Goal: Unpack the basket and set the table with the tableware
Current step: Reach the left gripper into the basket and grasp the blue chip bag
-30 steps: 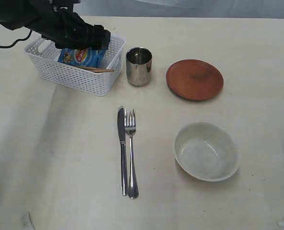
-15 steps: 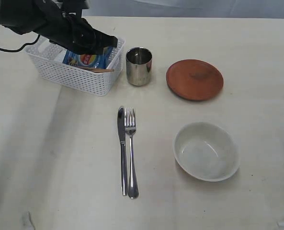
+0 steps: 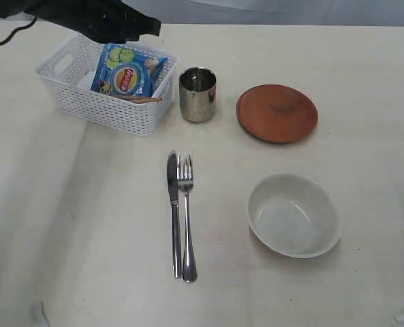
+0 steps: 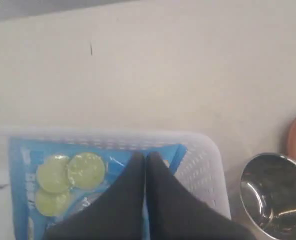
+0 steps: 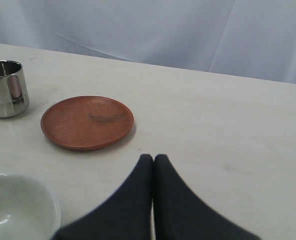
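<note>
Set out on table [image 3: 65,225] as a place setting: knife [image 3: 174,211], fork [image 3: 186,218], cup [image 3: 197,94], plate [image 3: 276,113], bowl [image 3: 293,215]; in basket [image 3: 106,112], chopsticks [image 3: 141,99] partly beneath chip bag [image 3: 127,71], likely next to fetch; left gripper [image 4: 146,160] clenched on nothing above basket's far rim; right gripper [image 5: 153,160] clenched, empty, parked off at table's right edge.

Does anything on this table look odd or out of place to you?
Only one thing: a blue chip bag leans inside the white basket, a snack among tableware. A brown wooden utensil lies beside it in the basket. Nothing looks spilled or broken.
</note>
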Available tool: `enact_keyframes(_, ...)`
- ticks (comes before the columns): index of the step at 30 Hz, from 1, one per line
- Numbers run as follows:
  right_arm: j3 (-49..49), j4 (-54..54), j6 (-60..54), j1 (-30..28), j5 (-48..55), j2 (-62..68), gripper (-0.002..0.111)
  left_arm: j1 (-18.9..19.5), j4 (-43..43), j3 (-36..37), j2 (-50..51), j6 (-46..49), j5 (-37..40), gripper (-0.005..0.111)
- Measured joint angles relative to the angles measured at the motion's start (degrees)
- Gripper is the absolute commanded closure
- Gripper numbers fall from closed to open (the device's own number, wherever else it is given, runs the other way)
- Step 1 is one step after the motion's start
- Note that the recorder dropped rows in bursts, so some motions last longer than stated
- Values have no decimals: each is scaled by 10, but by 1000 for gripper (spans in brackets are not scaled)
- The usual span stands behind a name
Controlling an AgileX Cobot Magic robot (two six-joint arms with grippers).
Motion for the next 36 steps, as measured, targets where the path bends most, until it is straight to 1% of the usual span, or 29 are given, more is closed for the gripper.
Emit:
enact_keyframes(1, 0, 0, 0, 0, 0, 0, 109, 5, 1, 0, -3, -3, 2, 81)
enact_keyframes(4, 0, 0, 0, 0, 0, 0, 109, 31, 1, 0, -6, -24, 20, 37)
enact_keyframes(5, 0, 0, 0, 0, 0, 0, 109, 42, 2, 0, -6, -30, 28, 24)
enact_keyframes(7, 0, 0, 0, 0, 0, 0, 109, 61, 2, 0, -2, -43, 40, 10)
enact_keyframes(8, 0, 0, 0, 0, 0, 0, 109, 70, 2, 0, 3, -49, 47, 8)
enact_keyframes(11, 0, 0, 0, 0, 0, 0, 109, 87, 2, 0, 19, -53, 63, 10)
enact_keyframes(13, 0, 0, 0, 0, 0, 0, 109, 88, 1, 0, 31, -46, 67, 12)
enact_keyframes(19, 0, 0, 0, 0, 0, 0, 109, 86, -74, 0, 66, 62, 71, 14)
enact_keyframes(27, 0, 0, 0, 0, 0, 0, 109, 86, -111, 0, 103, 118, 38, 14)
enact_keyframes(29, 0, 0, 2, 0, 0, 0, 109, 86, -135, 0, 110, 143, 38, 14)
enact_keyframes(33, 0, 0, 5, 0, 0, 0, 109, 86, -217, 0, 123, 252, 57, 15)
enact_keyframes(35, 0, 0, 5, 0, 0, 0, 109, 86, -259, 0, 125, 298, 67, 20)
enact_keyframes(36, 0, 0, 5, 0, 0, 0, 109, 86, -282, 0, 125, 320, 73, 25)
